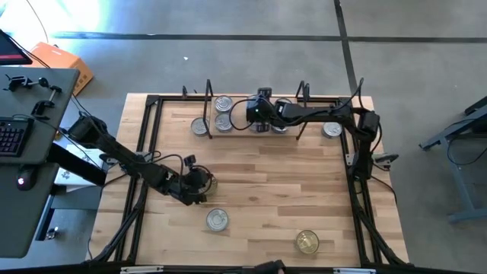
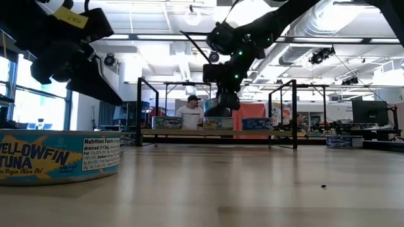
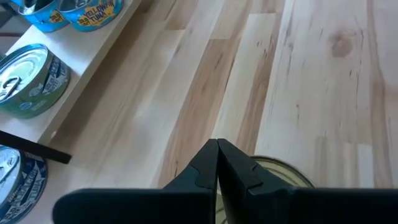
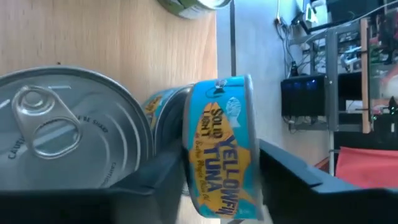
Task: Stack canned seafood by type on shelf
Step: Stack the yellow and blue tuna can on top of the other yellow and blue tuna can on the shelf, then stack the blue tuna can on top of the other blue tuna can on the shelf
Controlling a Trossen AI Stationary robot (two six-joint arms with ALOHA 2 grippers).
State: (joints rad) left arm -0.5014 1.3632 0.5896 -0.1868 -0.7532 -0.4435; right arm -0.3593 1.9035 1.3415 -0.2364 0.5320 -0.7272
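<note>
The shelf (image 1: 230,114) stands along the table's far edge, and several silver-lidded cans (image 1: 223,119) rest on it on their bases. My right gripper (image 1: 259,114) reaches over the shelf's middle and has its fingers around a blue yellowfin tuna can (image 4: 217,149), next to a silver-lidded can (image 4: 56,130). My left gripper (image 1: 199,185) hangs shut over the left middle of the table. A gold-lidded can (image 3: 280,171) lies right under its fingertips (image 3: 217,155); whether they touch it I cannot tell. Loose cans sit near the table's near edge: a silver-lidded one (image 1: 217,220) and a gold-lidded one (image 1: 307,242). My right gripper has the blue tuna can between its two fingers (image 4: 165,180). The can shows edge-on, its label wall (image 4: 214,124) facing the wrist camera and a finger on each side. In the low view the gripper (image 2: 222,104) comes down from above, over a can standing on the shelf (image 2: 218,123).
One can (image 1: 332,130) sits near the shelf's right wire frame and another (image 1: 200,127) by its left one. A black frame (image 1: 144,144) borders the tabletop. The wood between the shelf and the near cans is bare. A person (image 2: 189,113) stands in the room beyond the table.
</note>
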